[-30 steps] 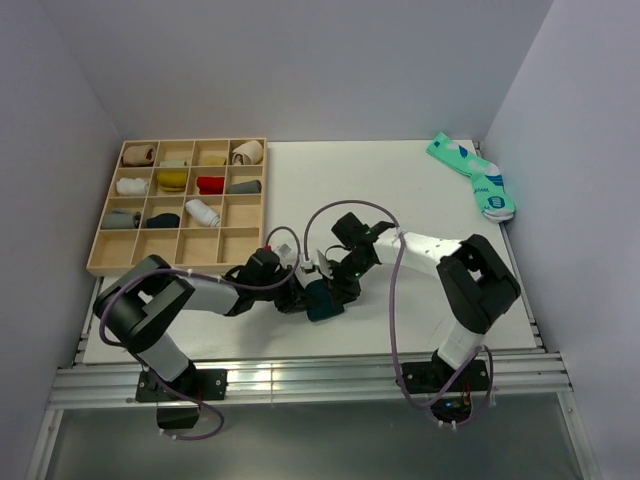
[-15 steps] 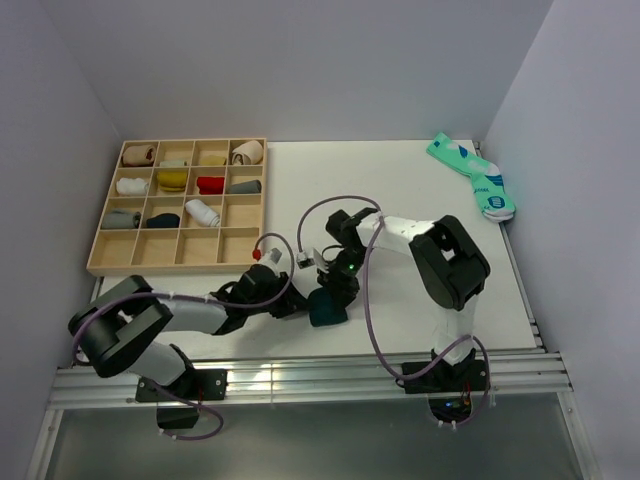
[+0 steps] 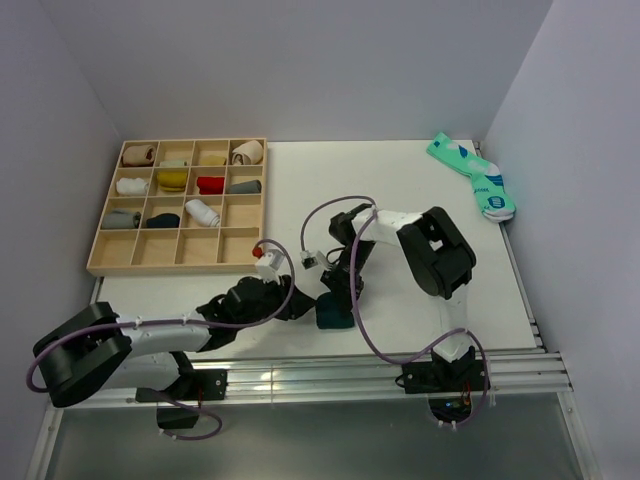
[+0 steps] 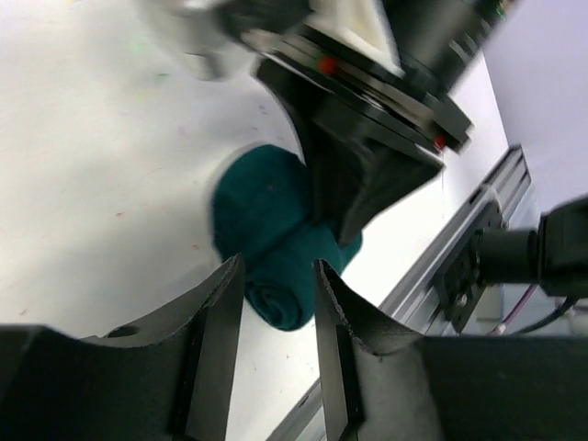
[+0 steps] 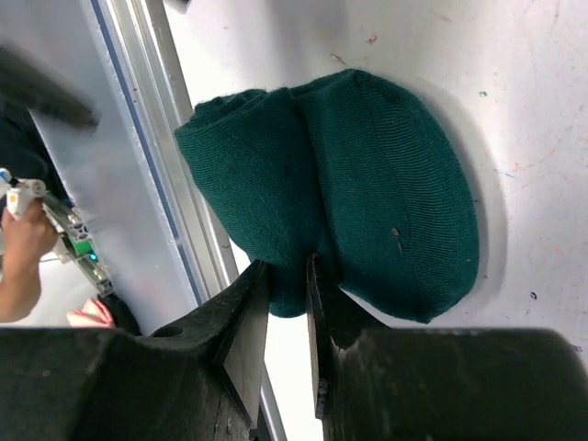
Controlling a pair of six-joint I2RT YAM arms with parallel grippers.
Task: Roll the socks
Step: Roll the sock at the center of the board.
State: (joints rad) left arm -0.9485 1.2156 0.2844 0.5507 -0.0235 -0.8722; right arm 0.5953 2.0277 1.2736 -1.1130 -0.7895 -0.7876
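The dark green sock (image 3: 335, 316) lies as a tight roll on the white table near its front edge. In the right wrist view the roll (image 5: 367, 184) fills the middle. My right gripper (image 5: 287, 276) is shut on a fold at its lower edge, coming at the roll (image 4: 262, 216) from above. My left gripper (image 4: 278, 274) stands open just left of the roll, its spiral end showing between the fingertips with a gap on each side. From above, the left gripper (image 3: 300, 305) and right gripper (image 3: 341, 293) flank the roll.
A wooden compartment tray (image 3: 175, 267) with several rolled socks sits at the back left. A mint-green pair (image 3: 472, 175) lies at the far right corner. The aluminium rail (image 3: 300, 375) of the table's front edge runs close in front of the roll (image 5: 152, 138).
My left gripper has opened and risen a little. The right gripper has brought the roll nearer the front edge.
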